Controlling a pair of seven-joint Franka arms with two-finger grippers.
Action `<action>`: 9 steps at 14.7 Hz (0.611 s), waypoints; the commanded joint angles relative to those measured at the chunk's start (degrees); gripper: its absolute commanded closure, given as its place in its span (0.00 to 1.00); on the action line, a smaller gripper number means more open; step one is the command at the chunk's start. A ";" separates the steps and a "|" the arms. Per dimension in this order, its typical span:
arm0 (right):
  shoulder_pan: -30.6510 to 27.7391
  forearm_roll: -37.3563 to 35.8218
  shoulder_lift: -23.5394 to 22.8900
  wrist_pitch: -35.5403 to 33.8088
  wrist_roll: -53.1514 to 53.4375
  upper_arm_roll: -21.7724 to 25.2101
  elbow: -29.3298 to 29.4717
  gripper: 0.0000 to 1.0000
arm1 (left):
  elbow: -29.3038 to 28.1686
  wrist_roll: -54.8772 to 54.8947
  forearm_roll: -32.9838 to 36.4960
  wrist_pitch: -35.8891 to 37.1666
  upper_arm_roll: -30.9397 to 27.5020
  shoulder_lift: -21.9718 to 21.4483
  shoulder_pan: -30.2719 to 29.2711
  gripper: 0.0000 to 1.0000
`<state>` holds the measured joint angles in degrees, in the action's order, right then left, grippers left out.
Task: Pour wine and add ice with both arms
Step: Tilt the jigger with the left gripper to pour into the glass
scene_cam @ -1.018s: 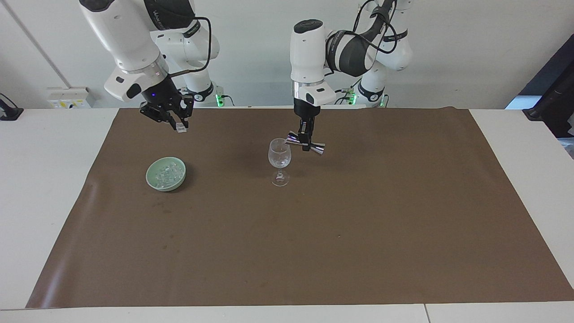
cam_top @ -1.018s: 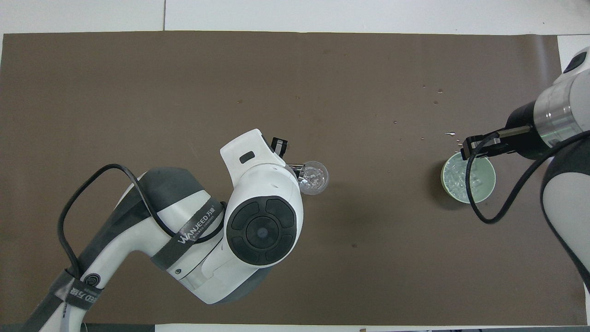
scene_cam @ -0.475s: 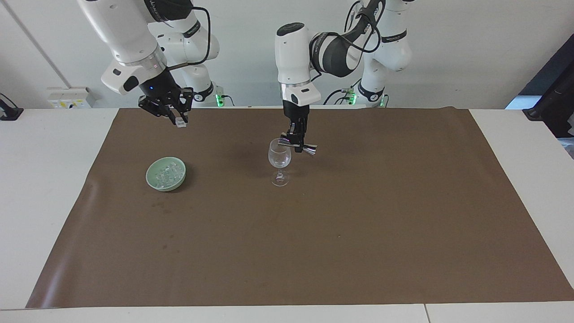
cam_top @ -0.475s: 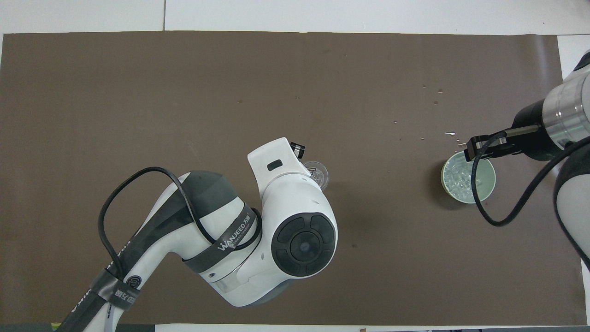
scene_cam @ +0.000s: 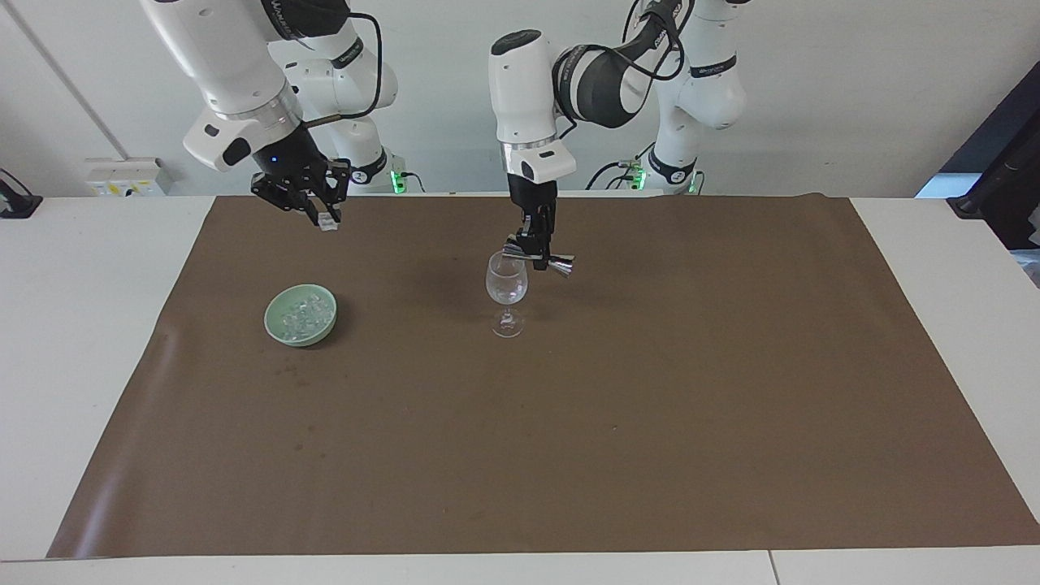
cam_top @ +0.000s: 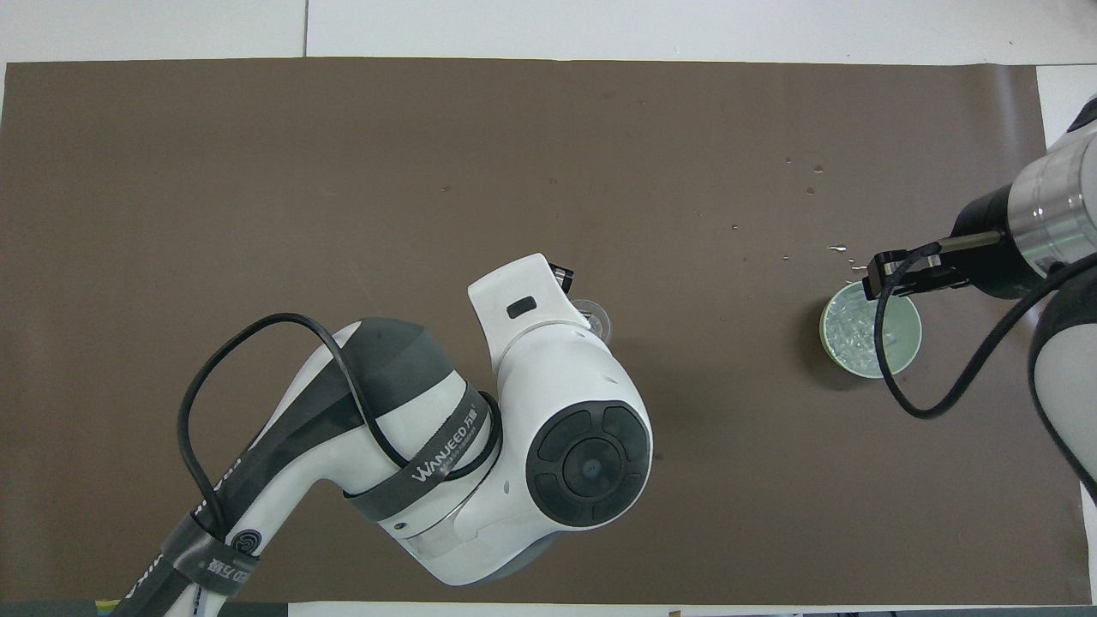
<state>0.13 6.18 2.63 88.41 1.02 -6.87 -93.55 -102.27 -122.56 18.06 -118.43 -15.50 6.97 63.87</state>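
Note:
A clear wine glass (scene_cam: pixel 506 282) stands at the middle of the brown mat (scene_cam: pixel 650 390). My left gripper (scene_cam: pixel 536 250) is shut on a steel jigger (scene_cam: pixel 543 260) and holds it tilted, with one end at the glass's rim. In the overhead view the left arm hides most of the glass (cam_top: pixel 598 317). My right gripper (scene_cam: pixel 324 216) is shut on one clear ice cube (scene_cam: pixel 328 223) and holds it high over the rim of a green bowl (scene_cam: pixel 276 325) that holds several ice cubes (scene_cam: pixel 302 312). The bowl (cam_top: pixel 904 343) and right gripper (cam_top: pixel 876 279) also show from overhead.
The bowl stands toward the right arm's end of the mat. A few water drops (cam_top: pixel 838 249) lie on the mat just farther from the robots than the bowl. A white table (scene_cam: pixel 81 325) borders the mat on three sides.
My left gripper has carried the jigger toward the right arm's end until one end reached the glass's rim. My right gripper rose with the ice cube, then stayed almost still.

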 commanded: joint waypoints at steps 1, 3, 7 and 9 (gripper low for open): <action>-0.49 0.85 -0.26 -0.78 1.26 -0.52 0.82 1.00 | 1.46 -0.31 -3.89 1.63 -0.23 0.16 0.38 1.00; -0.49 0.85 -0.26 -0.69 1.26 -1.13 0.82 1.00 | 1.54 0.04 -7.75 1.28 -0.84 -0.64 -0.41 1.00; -0.49 0.94 -0.17 0.18 4.50 -2.80 0.47 1.00 | 1.28 2.40 -17.68 0.75 -1.02 -1.52 -6.11 1.00; -0.49 0.94 -0.08 1.32 7.40 -4.20 0.21 1.00 | 1.37 8.19 -24.52 0.40 -0.93 -1.52 -10.06 1.00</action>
<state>0.19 6.35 2.62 88.72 5.47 -9.25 -93.52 -100.94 -119.01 -0.73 -118.39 -16.62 6.32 57.32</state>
